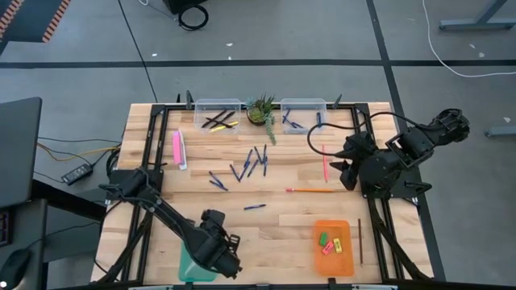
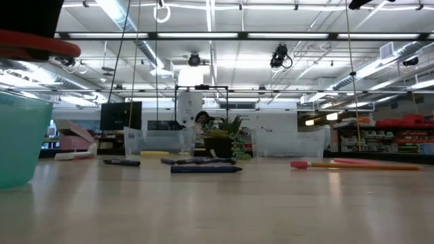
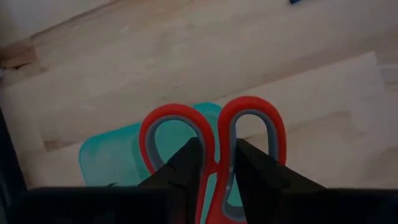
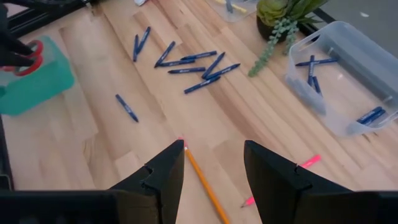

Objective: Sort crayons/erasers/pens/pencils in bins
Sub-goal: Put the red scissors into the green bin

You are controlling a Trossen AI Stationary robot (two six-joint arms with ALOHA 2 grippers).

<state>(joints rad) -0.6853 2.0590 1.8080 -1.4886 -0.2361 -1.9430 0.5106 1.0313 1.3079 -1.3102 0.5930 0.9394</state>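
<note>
Hanging directly over the teal-green tray [image 3: 106, 158] at the worktop's near-left corner, the left gripper [image 3: 216, 163] is clamping its jaws on the red-handled scissors [image 3: 214, 134], handles pointing forward; the right gripper [image 4: 213, 163] is waiting partly open above the orange pencil [image 4: 202, 180], nearer the scattered blue pens [image 4: 186, 62].

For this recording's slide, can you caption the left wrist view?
Left gripper pinches the red-handled scissors between its fingers, held above the teal tray on the wooden table.

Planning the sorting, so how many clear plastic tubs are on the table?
2: one clear tub holding pencils, the other tub holding blue pens, the potted plant between them.
</note>
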